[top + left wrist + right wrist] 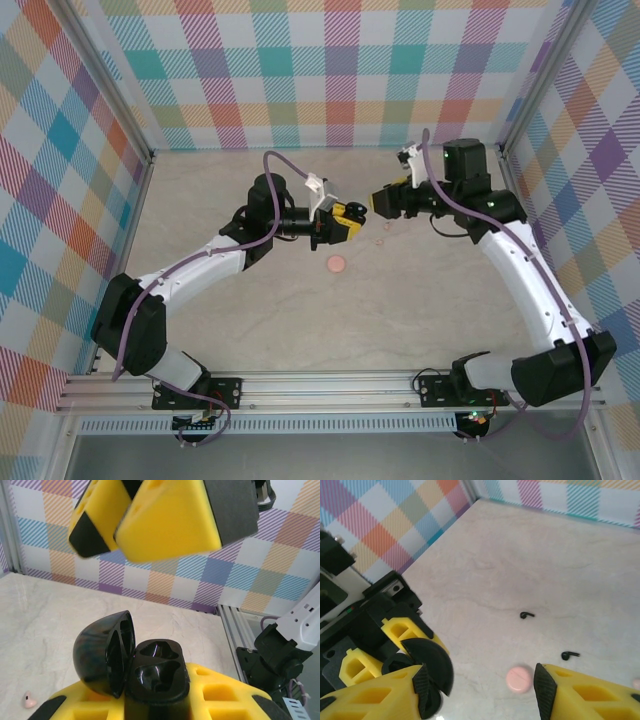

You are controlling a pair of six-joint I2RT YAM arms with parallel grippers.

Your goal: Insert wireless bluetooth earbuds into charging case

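Note:
My left gripper (152, 705) is shut on a black charging case (157, 672). The case stands open, its lid (102, 652) swung left, and both sockets look empty. My right gripper (482, 690) is open with nothing between its fingers. It hovers just above and beside the case, its yellow fingers (170, 520) showing at the top of the left wrist view. Both grippers meet above mid-table, the left gripper (342, 222) facing the right gripper (385, 200). Two black earbuds (526, 614) (569, 655) lie on the table. A pale pink earbud (28, 700) lies below the left gripper.
A closed round pink case (519, 678) (336, 264) lies on the marble table beneath the grippers. Small pink pieces (386, 234) lie near it to the right. Checkered walls and aluminium rails (235, 630) enclose the table on three sides.

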